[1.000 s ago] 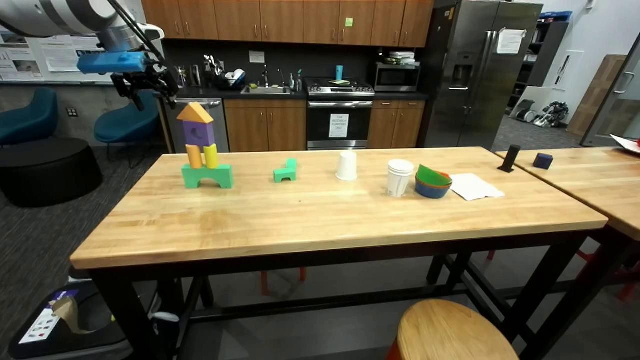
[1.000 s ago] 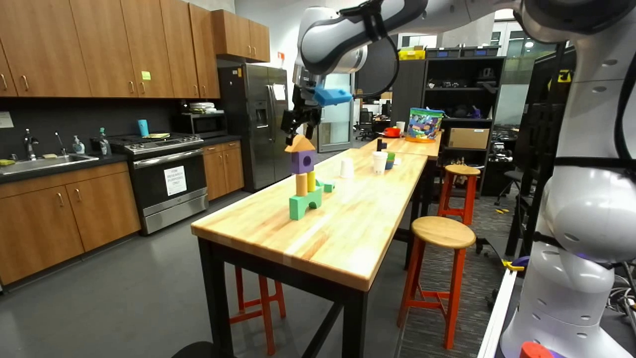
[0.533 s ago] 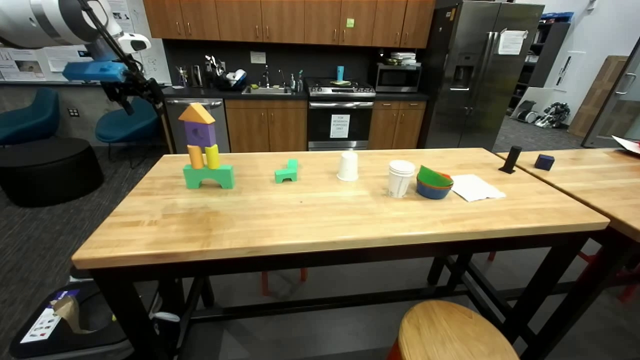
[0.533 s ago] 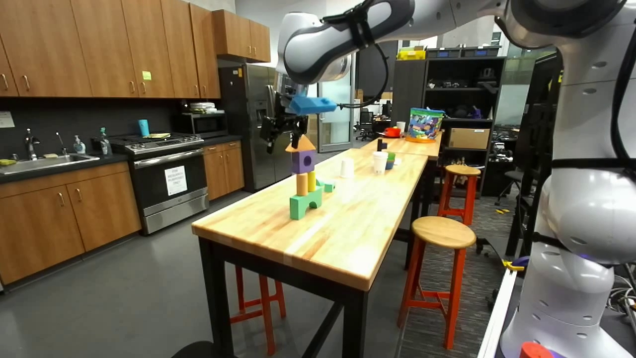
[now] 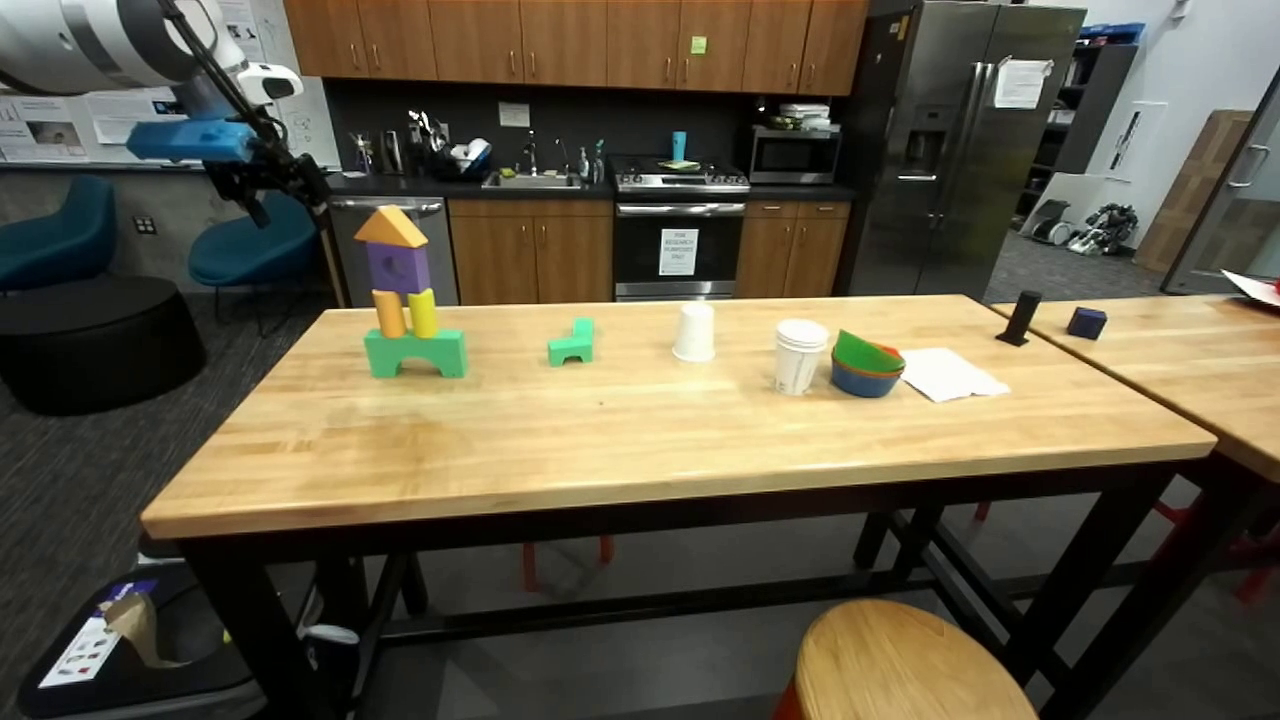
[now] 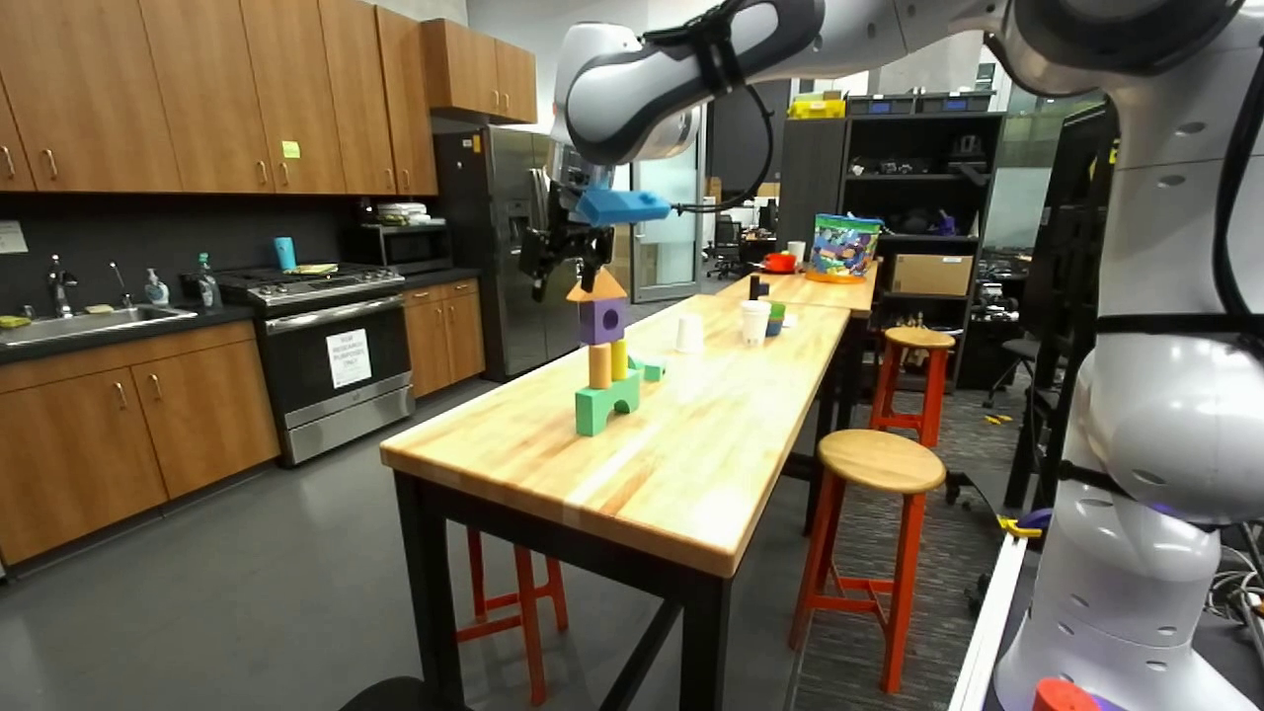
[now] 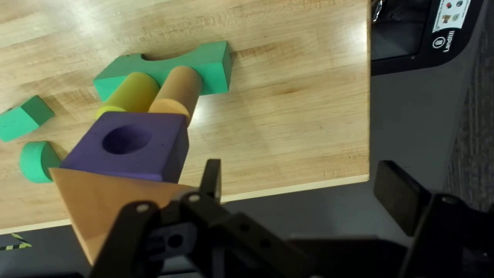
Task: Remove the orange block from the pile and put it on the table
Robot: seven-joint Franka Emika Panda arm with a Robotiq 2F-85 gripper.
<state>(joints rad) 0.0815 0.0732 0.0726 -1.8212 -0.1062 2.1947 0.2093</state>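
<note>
The pile stands upright at one end of the table. Its green arch base carries an orange and a yellow cylinder, with a purple cube across them. On top rests the orange block, a triangular roof shape. My gripper hangs beside and slightly above that block, apart from the table. In the wrist view the orange block lies outside the jaws, partly hidden behind the left finger. The fingers are wide apart with nothing between them. Whether a finger touches the block, I cannot tell.
Small green pieces lie near the pile. Along the table stand an upturned white cup, stacked white cups, nested bowls and white paper. The table's corner is close to the gripper in the wrist view.
My gripper has shifted sideways, off from over the pile's top to beside it, and then held nearly still over the last half second. The pile has not moved.
</note>
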